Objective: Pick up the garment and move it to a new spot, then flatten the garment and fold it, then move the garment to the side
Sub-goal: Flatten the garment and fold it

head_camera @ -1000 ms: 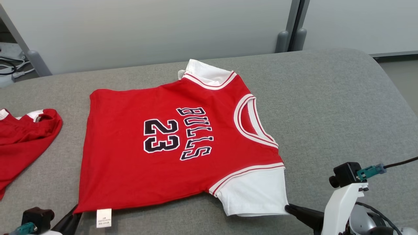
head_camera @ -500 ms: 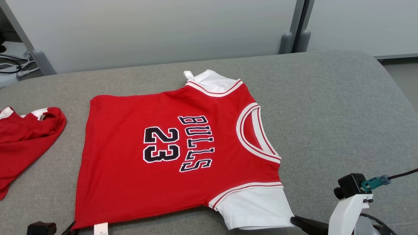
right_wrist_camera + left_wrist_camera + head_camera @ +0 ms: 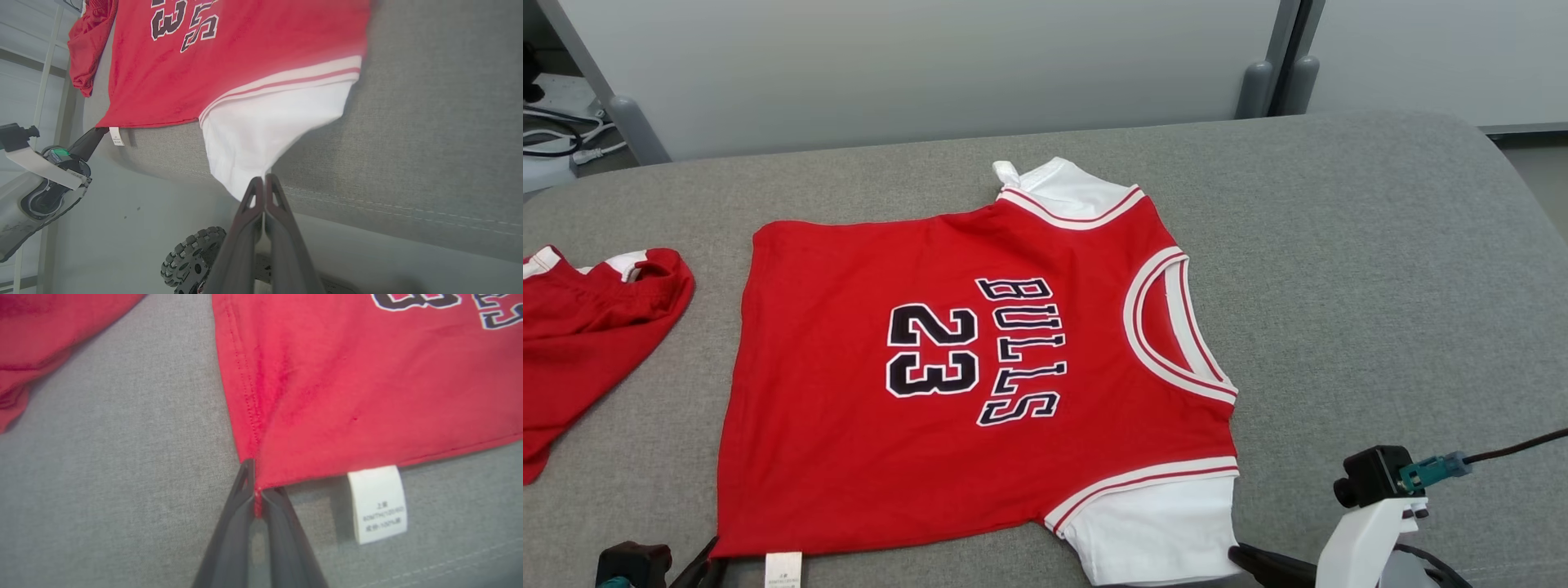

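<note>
The garment [image 3: 849, 457] is a red jersey with "BULLS 23" and white sleeves, spread flat on the grey table [image 3: 1380, 286], neck to the right. My left gripper [image 3: 709, 559] is shut on its near-left hem corner, where red cloth is pinched between the fingertips in the left wrist view [image 3: 256, 490]. My right gripper [image 3: 1241, 557] is shut on the corner of the near white sleeve [image 3: 261, 130], gripped at the tips [image 3: 264, 181]. That sleeve hangs slightly past the table's front edge.
A second red garment [image 3: 580, 343] lies crumpled at the table's left end. A white care label [image 3: 378, 502] sticks out of the hem beside my left gripper. Grey partitions stand behind the table. The robot's wheel [image 3: 192, 261] is below the front edge.
The head camera has shifted. Both grippers, still shut, have drawn the jersey a little toward the near edge, and it lies closer to me relative to the other red garment.
</note>
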Controlling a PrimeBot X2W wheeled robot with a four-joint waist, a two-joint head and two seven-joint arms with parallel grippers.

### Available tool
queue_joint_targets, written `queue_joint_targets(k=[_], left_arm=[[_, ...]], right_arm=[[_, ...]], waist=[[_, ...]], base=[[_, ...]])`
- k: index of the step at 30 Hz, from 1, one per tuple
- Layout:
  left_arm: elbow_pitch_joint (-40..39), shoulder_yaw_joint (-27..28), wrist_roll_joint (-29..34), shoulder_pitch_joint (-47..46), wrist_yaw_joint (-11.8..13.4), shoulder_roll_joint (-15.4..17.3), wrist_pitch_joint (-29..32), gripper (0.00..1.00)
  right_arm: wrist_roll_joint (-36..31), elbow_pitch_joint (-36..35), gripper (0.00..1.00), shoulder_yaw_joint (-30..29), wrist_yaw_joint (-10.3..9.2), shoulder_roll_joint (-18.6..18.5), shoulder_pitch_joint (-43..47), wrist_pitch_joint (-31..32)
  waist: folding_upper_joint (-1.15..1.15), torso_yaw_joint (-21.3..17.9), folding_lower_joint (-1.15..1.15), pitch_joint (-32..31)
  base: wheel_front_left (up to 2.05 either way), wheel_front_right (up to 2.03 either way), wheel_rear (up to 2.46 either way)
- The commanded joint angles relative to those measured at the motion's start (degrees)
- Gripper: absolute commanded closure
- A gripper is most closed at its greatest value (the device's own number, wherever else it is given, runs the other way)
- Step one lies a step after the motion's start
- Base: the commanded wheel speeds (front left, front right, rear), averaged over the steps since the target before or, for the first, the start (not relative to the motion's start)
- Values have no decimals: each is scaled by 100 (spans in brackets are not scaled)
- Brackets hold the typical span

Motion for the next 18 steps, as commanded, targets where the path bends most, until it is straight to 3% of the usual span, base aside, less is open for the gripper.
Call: queue_joint_targets(k=[1, 10, 18], left_arm=[[-145, 244, 60, -156, 70, 242, -32, 100], [-813, 186, 64, -45, 13, 453, 111, 100], [-2251, 486, -67, -49, 155, 1146, 511, 100]], right_arm=[[-52, -134, 100, 109, 8, -28, -238, -103], [201, -410, 100, 447, 8, -39, -553, -601], [346, -908, 100, 588, 8, -277, -1223, -938]], waist=[[0, -1, 0, -1], [0, -26, 0, -11], [0, -22, 0, -152]], base=[[0, 0, 0], [0, 0, 0], [0, 0, 0]])
